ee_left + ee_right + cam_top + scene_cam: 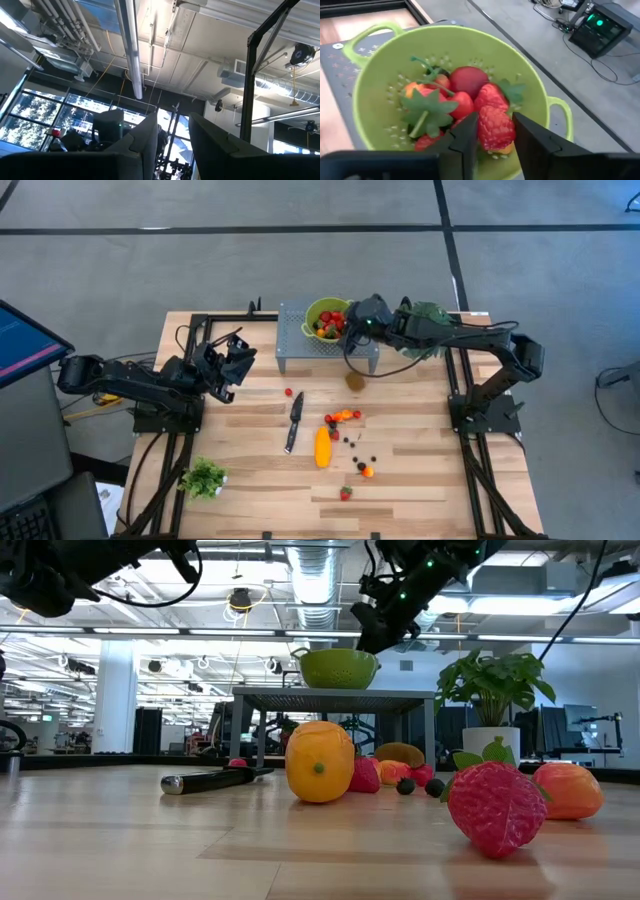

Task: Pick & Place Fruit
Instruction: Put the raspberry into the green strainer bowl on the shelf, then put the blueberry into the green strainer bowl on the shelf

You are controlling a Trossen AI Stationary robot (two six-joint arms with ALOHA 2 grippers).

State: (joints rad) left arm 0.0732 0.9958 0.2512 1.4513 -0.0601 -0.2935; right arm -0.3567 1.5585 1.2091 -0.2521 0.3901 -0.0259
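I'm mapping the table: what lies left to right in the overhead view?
Small plant → left gripper → knife → long yellow fruit → strawberry → right gripper, over the green colander.

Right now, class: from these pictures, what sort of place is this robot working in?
Probably a large open lab or industrial workspace. The low view shows exposed ceiling ducts and strip lights behind the wooden table, which stands on a bare grey floor. The toy fruit and green colander suggest a robot test bench.

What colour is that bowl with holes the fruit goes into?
Lime green. The colander shows best in the right wrist view, with its matching handles.
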